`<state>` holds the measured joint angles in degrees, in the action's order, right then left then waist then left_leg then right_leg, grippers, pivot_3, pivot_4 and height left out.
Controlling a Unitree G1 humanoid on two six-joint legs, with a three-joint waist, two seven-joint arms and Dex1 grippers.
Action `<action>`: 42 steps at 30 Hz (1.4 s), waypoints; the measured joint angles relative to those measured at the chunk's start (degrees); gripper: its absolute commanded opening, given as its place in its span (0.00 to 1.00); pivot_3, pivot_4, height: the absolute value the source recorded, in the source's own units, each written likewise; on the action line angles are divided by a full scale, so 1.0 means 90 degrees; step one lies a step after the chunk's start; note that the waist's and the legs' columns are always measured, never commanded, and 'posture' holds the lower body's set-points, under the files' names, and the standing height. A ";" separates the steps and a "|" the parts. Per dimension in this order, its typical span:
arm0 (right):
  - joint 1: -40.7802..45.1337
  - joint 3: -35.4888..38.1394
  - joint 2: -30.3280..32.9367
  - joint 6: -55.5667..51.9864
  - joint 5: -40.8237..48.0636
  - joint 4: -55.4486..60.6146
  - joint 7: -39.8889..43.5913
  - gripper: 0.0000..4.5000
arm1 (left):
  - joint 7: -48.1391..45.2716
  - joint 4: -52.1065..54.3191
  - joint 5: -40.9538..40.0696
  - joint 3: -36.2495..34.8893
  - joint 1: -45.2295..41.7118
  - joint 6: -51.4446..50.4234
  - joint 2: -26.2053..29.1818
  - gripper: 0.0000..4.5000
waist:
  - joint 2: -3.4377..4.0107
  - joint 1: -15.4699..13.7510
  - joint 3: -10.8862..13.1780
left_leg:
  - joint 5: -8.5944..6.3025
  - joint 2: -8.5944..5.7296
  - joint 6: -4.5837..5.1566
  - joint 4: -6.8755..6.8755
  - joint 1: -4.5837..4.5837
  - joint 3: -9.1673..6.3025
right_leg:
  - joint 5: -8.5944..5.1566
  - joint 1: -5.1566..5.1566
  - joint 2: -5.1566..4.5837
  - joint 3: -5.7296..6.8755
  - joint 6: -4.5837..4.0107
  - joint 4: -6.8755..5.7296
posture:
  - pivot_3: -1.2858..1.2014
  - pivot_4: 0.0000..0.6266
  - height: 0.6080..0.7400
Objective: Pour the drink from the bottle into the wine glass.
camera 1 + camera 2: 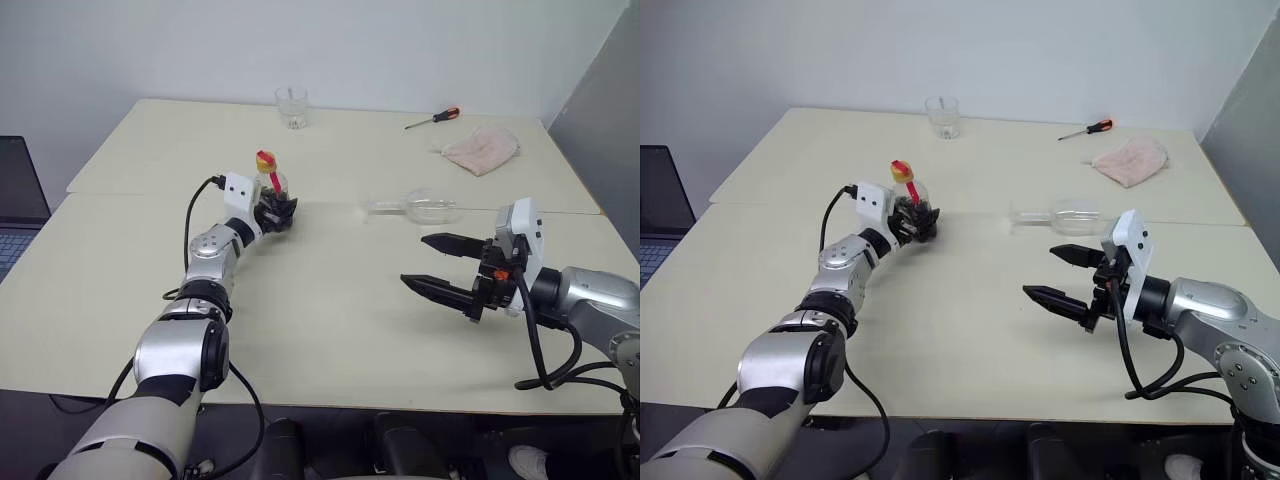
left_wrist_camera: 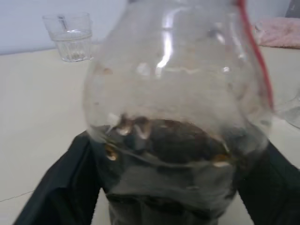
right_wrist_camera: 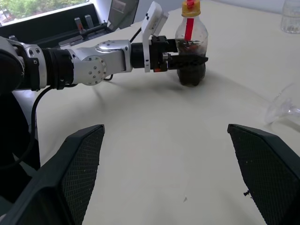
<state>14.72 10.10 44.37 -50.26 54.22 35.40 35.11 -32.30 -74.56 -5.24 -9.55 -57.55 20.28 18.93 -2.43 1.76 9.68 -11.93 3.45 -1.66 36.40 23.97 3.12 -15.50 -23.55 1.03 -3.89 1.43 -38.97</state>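
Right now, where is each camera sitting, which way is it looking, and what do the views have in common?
Left eye and right eye: on the head, looking forward and down over the table, both arms showing.
Left wrist: along the left gripper, its fingers flanking the bottle.
Right wrist: along the right gripper, open, facing the left arm, bottle and tipped-over wine glass.
Shared: the bottle appears in all; the tumbler in most.

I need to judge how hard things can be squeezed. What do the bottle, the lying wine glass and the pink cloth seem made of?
Bottle: likely thin clear plastic, glossy, with soft wavy highlights, yellow cap and dark drink inside.
Wine glass: clear and shiny, glass by its look, perhaps hard plastic.
Pink cloth: soft matte fabric, crumpled into folds.
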 measured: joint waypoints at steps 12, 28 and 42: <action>0.0027 0.0223 0.0345 -0.0249 0.0382 0.0109 -0.0117 1.00 | 0.0241 -0.0218 0.0028 -0.0123 -0.0302 -0.0002 -0.0175 0.55 | -0.0005 0.0006 0.0003 | 0.0000 0.0001 0.0000 0.0000 0.0003 -0.0002 | 0.0000 -0.0001 0.0002 0.0002 0.0000 0.0001 | 0.52 0.24 1.00; 0.0754 -0.0584 -0.0324 -0.0265 -0.0219 0.0076 -0.1112 1.00 | -0.1473 0.1333 -0.0243 -0.0125 0.0696 -0.0153 -0.0383 0.44 | -0.0003 0.0021 0.0003 | 0.0000 0.0007 -0.0001 0.0000 0.0003 0.0000 | 0.0004 -0.0004 0.0002 0.0000 -0.0007 -0.0002 | 0.52 0.24 1.00; 0.1647 -0.0772 -0.0968 -0.0739 -0.0204 -0.0067 -0.1825 1.00 | -0.1084 0.7954 -0.0945 0.1076 0.4208 -0.3870 -0.0620 0.39 | -0.0001 0.0001 0.0001 | 0.0000 0.0018 0.0000 0.0029 0.0002 -0.0011 | 0.0000 0.0009 -0.0012 -0.0004 0.0007 -0.0008 | 0.52 0.24 1.00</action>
<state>29.54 3.16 35.66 -56.91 52.38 34.80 18.69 -42.06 -2.97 -13.75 0.14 -19.68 -14.55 13.35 -2.44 1.77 9.69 -11.93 3.60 -1.66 36.66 23.99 3.02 -15.50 -23.47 0.91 -3.92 1.49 -39.04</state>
